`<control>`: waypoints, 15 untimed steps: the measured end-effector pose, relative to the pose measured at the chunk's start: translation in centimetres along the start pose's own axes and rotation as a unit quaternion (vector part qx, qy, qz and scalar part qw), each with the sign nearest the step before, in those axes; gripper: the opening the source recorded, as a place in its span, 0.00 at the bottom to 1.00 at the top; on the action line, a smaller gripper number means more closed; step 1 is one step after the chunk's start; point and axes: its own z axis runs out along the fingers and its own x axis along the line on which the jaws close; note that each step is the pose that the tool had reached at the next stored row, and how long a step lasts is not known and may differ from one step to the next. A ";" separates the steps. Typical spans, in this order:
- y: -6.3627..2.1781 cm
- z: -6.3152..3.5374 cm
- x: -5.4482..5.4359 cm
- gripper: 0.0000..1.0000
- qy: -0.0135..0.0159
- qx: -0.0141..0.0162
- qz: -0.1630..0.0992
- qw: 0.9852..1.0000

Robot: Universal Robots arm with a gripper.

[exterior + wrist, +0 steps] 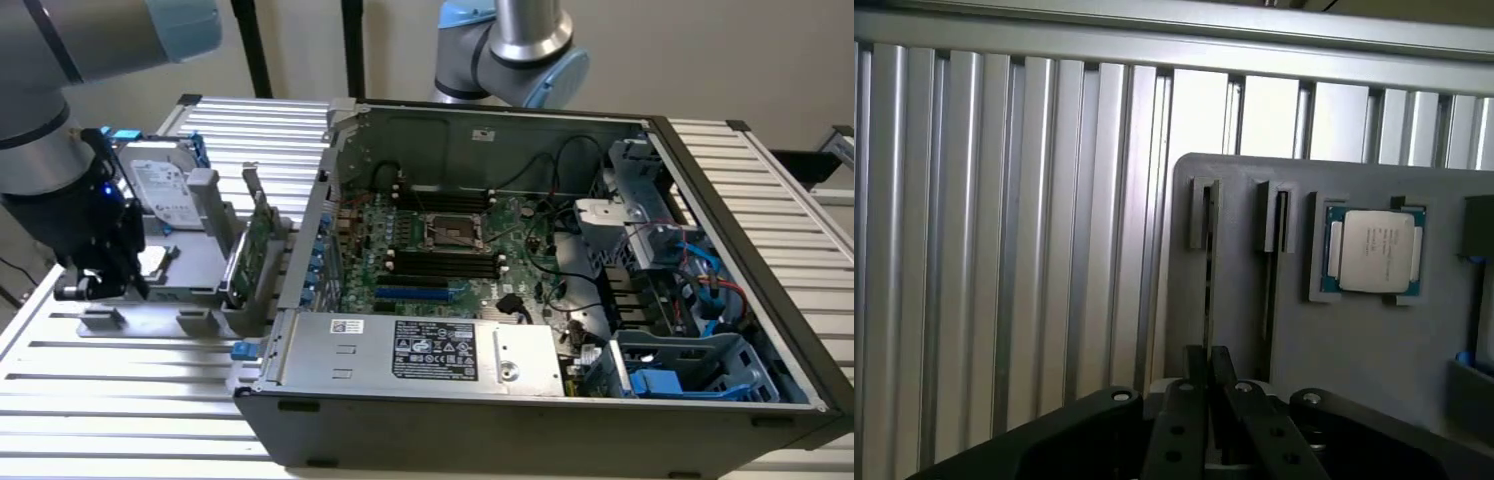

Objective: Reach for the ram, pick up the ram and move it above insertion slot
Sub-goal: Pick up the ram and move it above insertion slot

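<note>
- fingers (1220, 368) are drawn together with a thin edge pinched between them. They hang over one end of the grey holder (1354, 360) on the tabletop (120, 390).
- ram (1206, 300): best guess is the thin dark edge standing in the holder slot (1201, 215) held between the fingers. It's edge-on, so I can't confirm.
- Closed like this, the fingers straddle the ram's top edge.
- The board is thin. An off-centre pinch would let it tilt on lifting and drag on the slot walls.
- The second slot (1272, 290) and the CPU (1374, 250) sit just beside it, so sideways drift would knock them.
- The hard drive (160, 190) and expansion card (251, 245) stand upright between the arm and the case (534, 430). A low carry would clip them or the case wall.
- The memory slots (441, 265) have cables nearby, which is a snag risk.
</note>
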 end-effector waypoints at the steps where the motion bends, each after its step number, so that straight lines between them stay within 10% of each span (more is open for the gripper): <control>1: -0.11 -0.45 0.0 0.14 0.000 0.000 0.000 1.000; 15: -4.45 -6.94 0.2 0.14 -0.001 -0.001 0.000 1.000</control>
